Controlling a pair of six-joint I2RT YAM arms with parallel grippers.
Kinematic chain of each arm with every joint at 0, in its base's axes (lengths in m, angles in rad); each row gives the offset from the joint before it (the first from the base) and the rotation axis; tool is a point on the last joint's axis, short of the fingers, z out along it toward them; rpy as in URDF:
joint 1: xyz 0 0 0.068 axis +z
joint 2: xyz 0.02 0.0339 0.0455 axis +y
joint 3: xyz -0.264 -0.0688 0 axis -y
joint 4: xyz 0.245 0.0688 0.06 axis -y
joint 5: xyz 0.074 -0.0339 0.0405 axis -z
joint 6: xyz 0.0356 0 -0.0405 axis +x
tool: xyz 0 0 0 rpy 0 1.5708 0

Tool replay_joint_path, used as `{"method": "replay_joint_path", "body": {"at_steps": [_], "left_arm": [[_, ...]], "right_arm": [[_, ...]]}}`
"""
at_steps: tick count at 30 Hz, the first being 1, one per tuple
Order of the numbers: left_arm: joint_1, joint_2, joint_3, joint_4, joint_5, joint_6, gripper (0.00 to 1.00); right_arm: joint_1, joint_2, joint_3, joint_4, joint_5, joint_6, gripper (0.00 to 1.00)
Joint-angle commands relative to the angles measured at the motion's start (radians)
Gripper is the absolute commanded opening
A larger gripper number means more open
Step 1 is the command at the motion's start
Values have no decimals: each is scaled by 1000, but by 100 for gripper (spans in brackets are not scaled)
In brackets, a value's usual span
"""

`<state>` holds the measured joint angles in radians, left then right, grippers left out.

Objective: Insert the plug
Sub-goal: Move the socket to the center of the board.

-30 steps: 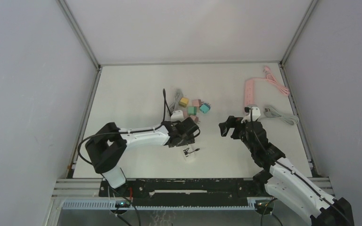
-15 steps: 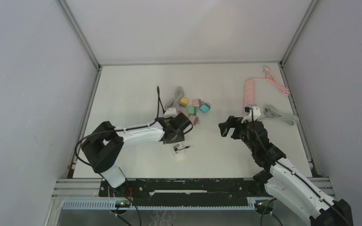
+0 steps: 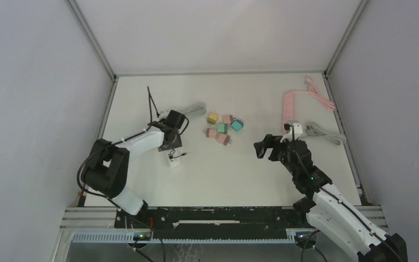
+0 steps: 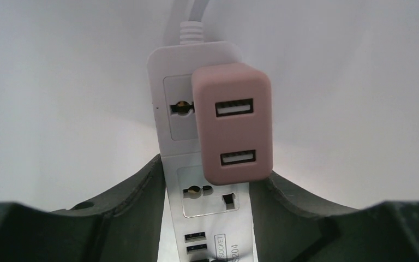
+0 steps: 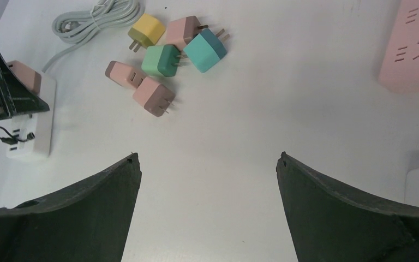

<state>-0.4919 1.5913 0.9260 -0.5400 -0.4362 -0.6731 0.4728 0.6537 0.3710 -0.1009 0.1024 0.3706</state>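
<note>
My left gripper (image 4: pixel 213 170) is shut on a white power strip (image 4: pixel 207 207), its jaws pressed on the strip's two long sides. A pink plug (image 4: pixel 232 123) with two USB ports sits in the strip's upper socket. In the top view the left gripper (image 3: pixel 172 143) is over the strip (image 3: pixel 174 161) at the table's left. The right wrist view shows the strip (image 5: pixel 33 134) and pink plug (image 5: pixel 30 76) at far left. My right gripper (image 5: pixel 207 158) is open and empty above bare table, right of centre in the top view (image 3: pixel 262 148).
Several loose coloured plugs (image 3: pixel 222 127) lie mid-table, also in the right wrist view (image 5: pixel 162 60). A grey coiled cable (image 3: pixel 196 109) trails from the white strip. A pink power strip (image 3: pixel 289 106) and another grey cable (image 3: pixel 324 132) lie at the right.
My left arm has swung left, carrying the white power strip with the pink plug from the table's centre to its left side. The right arm has not moved.
</note>
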Motion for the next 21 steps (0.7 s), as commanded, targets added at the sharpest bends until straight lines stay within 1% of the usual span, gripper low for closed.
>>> {"method": "replay_joint_path", "body": {"at_steps": [1,5,9,11,16,18,21], "left_arm": [[153,28,76,42,-18,117,44],[264,88,141,46,11,144,45],[330,170,253,7,29,173,46],[356,189,275,-5,55,172,48],[369,168,247,-3,49,160,62],[369,147,227,-4,41,148,68],[368,93,198,-4,22,129,74]], "right_arm": [[-21,-3,4,41,-18,-12,99],[-34,8,13,47,-47,-4,99],[-50,33,32,44,-74,-4,99],[-56,42,39,41,-89,-5,99],[-88,53,51,28,-128,19,100],[-102,54,62,13,-128,63,100],[-117,53,111,-51,-97,139,100]]}}
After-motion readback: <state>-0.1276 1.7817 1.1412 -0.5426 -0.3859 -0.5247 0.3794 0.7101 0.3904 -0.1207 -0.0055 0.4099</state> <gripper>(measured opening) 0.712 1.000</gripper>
